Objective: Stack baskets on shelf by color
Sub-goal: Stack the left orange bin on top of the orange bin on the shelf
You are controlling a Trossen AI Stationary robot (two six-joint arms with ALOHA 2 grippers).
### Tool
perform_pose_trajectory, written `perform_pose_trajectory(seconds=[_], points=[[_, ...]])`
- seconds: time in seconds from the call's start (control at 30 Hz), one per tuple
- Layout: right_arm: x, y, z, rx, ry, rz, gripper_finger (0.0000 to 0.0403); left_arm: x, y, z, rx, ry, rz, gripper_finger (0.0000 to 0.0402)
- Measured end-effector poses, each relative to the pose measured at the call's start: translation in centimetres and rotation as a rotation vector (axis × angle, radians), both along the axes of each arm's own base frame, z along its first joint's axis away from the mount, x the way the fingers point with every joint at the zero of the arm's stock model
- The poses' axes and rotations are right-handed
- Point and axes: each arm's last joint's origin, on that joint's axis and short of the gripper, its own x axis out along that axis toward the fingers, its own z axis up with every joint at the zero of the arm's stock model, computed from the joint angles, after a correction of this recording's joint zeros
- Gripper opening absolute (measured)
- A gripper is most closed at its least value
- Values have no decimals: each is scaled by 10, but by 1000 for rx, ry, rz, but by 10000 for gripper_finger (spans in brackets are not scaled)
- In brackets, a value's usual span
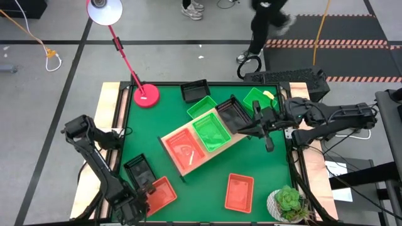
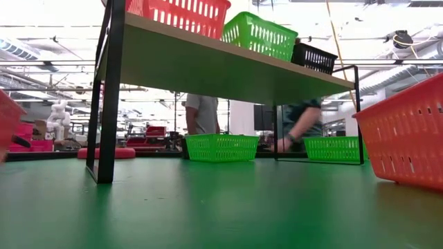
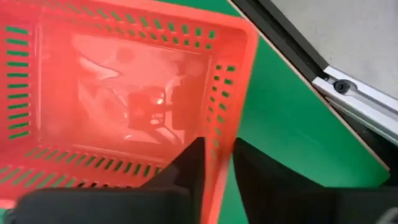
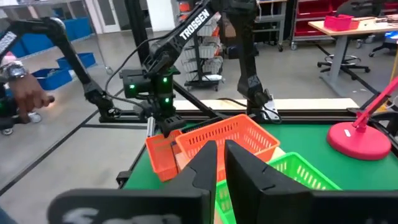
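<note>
Fingers (image 3: 193,163) of the left gripper (image 1: 143,199) pinch the wall of an orange-red basket (image 1: 159,192) at the table's (image 1: 207,188) near left corner, 1 inside and 1 outside the rim. Beside it sits a black basket (image 1: 139,169). Mid-table, the shelf (image 1: 178,162) carries 3 baskets: orange-red (image 1: 183,150), green (image 1: 211,133) and black (image 1: 231,115). At the shelf's black end, the right gripper (image 1: 256,127) hangs above the black basket with its fingers drawn nearly together around nothing visible.
</note>
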Motion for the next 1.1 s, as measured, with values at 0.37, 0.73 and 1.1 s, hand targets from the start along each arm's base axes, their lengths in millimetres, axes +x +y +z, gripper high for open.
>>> perform_pose_trajectory(seconds=[0.37, 0.73, 1.1], points=[[4, -2, 2, 42, -28, -95, 1, 13, -9, 10, -142, -56, 22, 13], [4, -2, 2, 13, -28, -99, 1, 21, 2, 59, -239, -104, 173, 3], [2, -2, 1, 7, -15, -93, 1, 8, -6, 57, -234, -99, 211, 75]])
